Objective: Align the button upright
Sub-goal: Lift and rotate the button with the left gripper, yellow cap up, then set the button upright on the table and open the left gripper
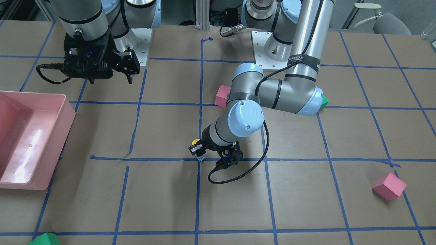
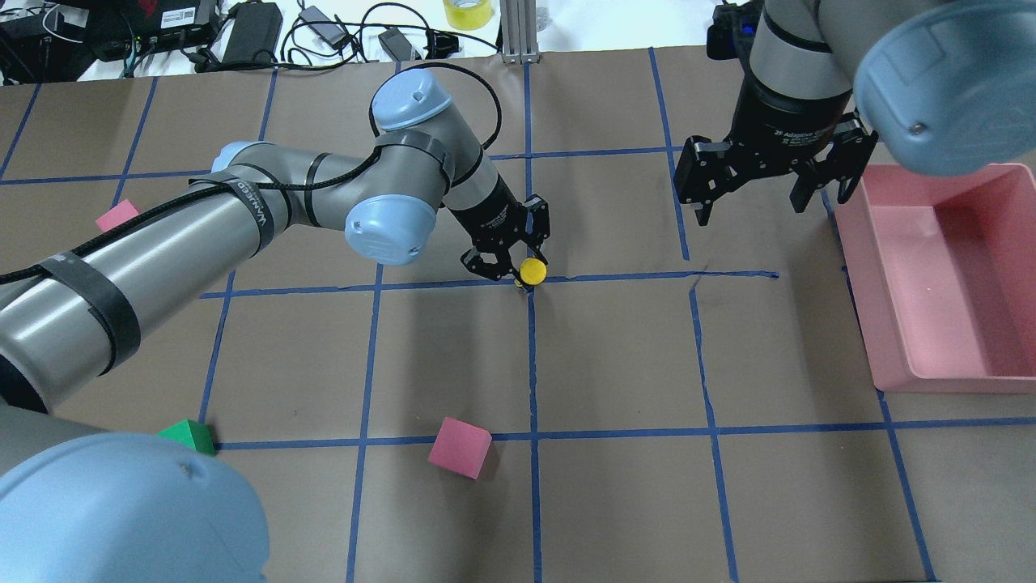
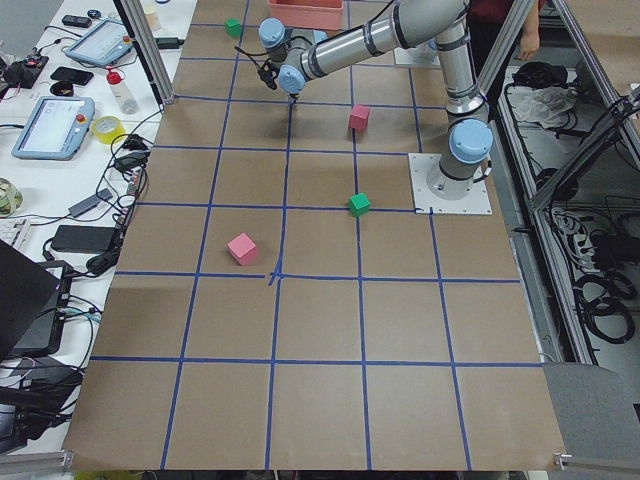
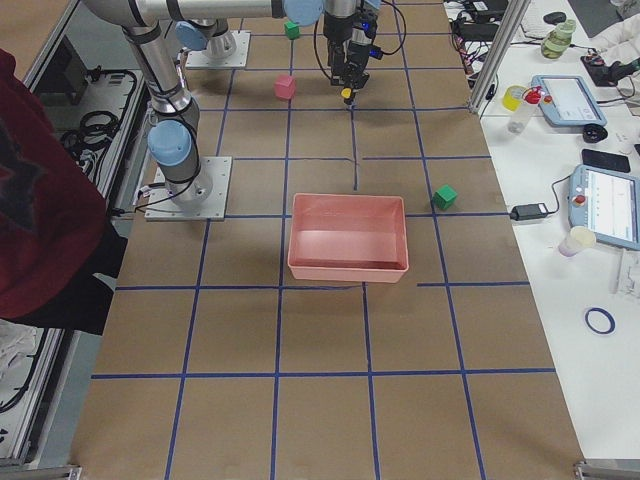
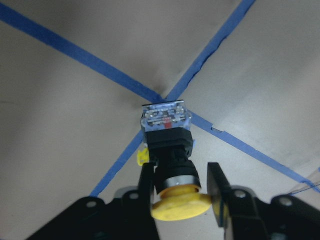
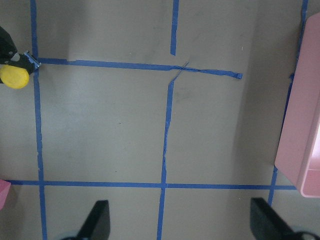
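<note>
The button (image 5: 167,135) has a yellow cap, a black body and a grey-white base. It stands on a blue tape crossing near the table's middle, base down and leaning a little, and also shows in the overhead view (image 2: 532,271) and the front view (image 1: 197,149). My left gripper (image 5: 180,185) reaches down over it, one finger on each side of the cap, shut on the button (image 2: 511,271). My right gripper (image 2: 761,206) is open and empty, hovering beside the pink bin; its fingertips (image 6: 97,220) frame bare table.
A pink bin (image 2: 858,267) stands on the robot's right. Pink cubes (image 2: 460,447) (image 2: 117,214) and a green cube (image 2: 188,435) lie on the left half. Another green cube (image 1: 44,239) sits at the far edge. Cables and gear lie beyond the table.
</note>
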Tool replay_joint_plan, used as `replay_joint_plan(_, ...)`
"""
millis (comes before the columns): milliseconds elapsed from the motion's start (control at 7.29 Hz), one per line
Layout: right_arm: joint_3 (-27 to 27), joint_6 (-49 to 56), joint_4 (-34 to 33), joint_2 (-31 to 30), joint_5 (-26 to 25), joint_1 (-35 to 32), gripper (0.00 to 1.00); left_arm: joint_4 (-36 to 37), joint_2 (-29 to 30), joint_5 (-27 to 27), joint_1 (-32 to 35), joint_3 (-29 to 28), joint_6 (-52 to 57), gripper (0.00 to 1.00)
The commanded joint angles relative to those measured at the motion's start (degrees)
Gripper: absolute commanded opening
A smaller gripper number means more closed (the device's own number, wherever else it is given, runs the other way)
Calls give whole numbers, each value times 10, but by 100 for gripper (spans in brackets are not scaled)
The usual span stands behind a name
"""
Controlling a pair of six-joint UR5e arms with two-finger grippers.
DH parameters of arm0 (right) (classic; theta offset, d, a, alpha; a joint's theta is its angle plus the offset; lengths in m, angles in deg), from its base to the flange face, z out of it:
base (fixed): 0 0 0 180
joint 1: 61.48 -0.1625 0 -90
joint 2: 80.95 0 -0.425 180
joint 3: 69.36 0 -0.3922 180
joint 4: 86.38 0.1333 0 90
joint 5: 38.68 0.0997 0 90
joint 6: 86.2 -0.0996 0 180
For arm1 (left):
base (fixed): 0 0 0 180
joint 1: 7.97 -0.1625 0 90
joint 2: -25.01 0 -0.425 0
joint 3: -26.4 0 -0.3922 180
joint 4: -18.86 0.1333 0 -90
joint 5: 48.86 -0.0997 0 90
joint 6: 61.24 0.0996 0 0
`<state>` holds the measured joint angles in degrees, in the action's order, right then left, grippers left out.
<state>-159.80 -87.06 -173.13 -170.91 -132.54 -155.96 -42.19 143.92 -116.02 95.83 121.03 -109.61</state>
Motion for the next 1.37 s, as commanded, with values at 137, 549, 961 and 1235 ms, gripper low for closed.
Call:
replay_joint_plan(137, 0, 0, 0, 0, 0, 0, 100, 7, 6, -2, 0, 3, 3, 89)
replay_joint_plan(549, -1, 0, 0, 0, 0, 0, 100, -3, -22, -5, -4, -24, 4, 100)
replay_joint_plan(961, -1, 0, 0, 0, -1, 0, 100, -189, -139, -61, -18, -73, 103, 100)
replay_joint_plan(1235, -1, 0, 0, 0, -4, 0, 100, -279, -225, -96, -26, -90, 212, 100)
